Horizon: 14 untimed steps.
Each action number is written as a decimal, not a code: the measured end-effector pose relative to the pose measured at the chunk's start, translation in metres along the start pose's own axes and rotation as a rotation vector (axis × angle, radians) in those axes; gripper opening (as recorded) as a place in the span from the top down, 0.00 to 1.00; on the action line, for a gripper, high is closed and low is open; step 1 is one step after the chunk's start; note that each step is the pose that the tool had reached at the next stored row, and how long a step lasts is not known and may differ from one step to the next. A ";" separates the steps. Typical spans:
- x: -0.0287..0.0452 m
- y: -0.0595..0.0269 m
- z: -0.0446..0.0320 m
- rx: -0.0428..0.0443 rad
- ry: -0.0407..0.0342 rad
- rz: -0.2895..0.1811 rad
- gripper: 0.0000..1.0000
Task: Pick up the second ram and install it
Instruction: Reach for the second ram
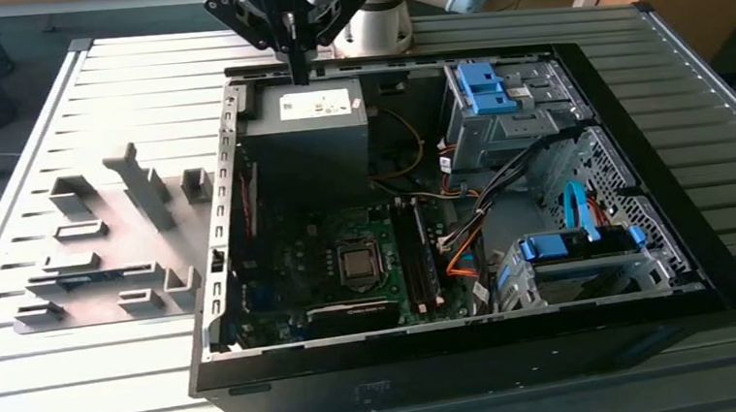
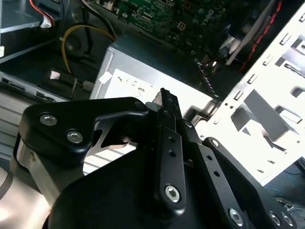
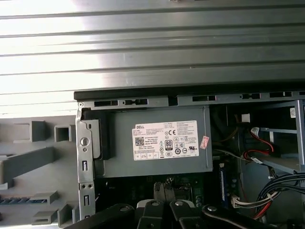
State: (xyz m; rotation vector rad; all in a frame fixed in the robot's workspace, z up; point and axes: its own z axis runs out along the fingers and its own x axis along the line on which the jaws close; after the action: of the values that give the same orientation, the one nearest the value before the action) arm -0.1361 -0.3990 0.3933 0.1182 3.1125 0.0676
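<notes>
The gripper [image 1: 296, 72] hangs over the rear edge of the power supply [image 1: 304, 123], inside the open computer case [image 1: 682, 242]. Its two fingers are pressed together and I see nothing between them, so it carries nothing.

The second ram [image 1: 104, 276] lies well apart from the gripper, outside the case, on the grey fixture plate [image 1: 111, 245], where it stands on its long edge between grey bracket blocks [image 1: 146, 187]. By my judgement the picking step is not yet begun and the work is at its very start.

To take the stick, the fingers must first be opened, and the tool must pass over the case side wall [image 1: 226, 177], which stands between it and the plate. The tall blocks beside the stick leave little room, so the fingers should close on its broad faces.

Below and ahead of the gripper, deeper in the case, is the motherboard [image 1: 346, 266] with its memory slots [image 1: 417, 251]. Orange and black cables [image 1: 468, 248] run just beside these slots and may disturb the insertion
</notes>
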 end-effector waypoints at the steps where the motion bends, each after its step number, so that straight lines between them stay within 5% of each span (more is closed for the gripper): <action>1: 0.0023 -0.0002 0.0000 0.0000 0.0000 0.000 0.89; 14: 0.0350 -0.0028 -0.0010 0.0000 0.0000 0.000 0.89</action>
State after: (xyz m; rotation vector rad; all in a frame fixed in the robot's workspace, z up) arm -0.1712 -0.3991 0.3933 0.1181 3.1124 0.0677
